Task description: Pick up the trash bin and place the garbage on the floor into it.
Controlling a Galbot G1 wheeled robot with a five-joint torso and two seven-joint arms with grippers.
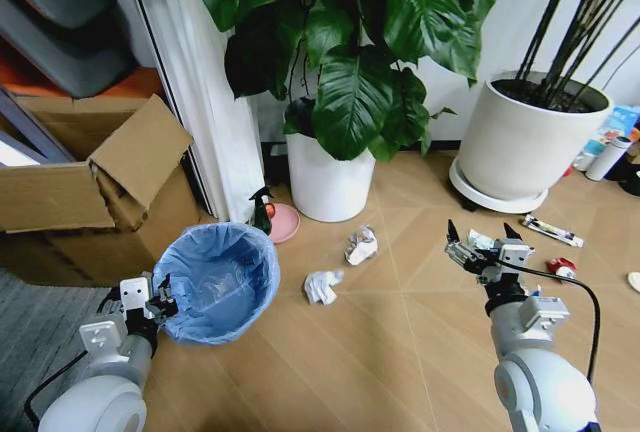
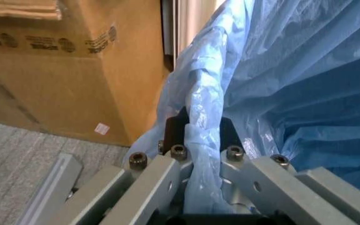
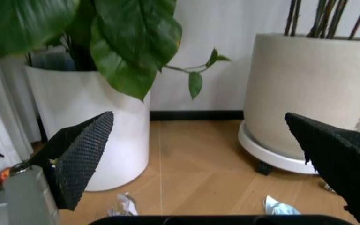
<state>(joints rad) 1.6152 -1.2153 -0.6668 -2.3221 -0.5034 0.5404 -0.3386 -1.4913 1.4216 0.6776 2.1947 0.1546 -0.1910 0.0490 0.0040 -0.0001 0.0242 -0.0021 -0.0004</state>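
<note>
head: left gripper (image 1: 160,304) pinches trash bin (image 1: 218,282) rim at lower left, carton crowding its left; right gripper (image 1: 485,240) spread over open floor (image 1: 400,342) at right; paper wads (image 1: 322,286) mid-frame | left wrist: fingers (image 2: 227,133) clamp bag-lined rim | right wrist: fingers (image 3: 83,152) wide apart, bare floor between white pots

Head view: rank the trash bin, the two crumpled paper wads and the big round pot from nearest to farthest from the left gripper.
1. Trash bin, held at its rim by the left gripper.
2. Nearer paper wad, right of the bin.
3. Farther paper wad, beyond it toward the plants.
4. Big round pot, far right.
</note>
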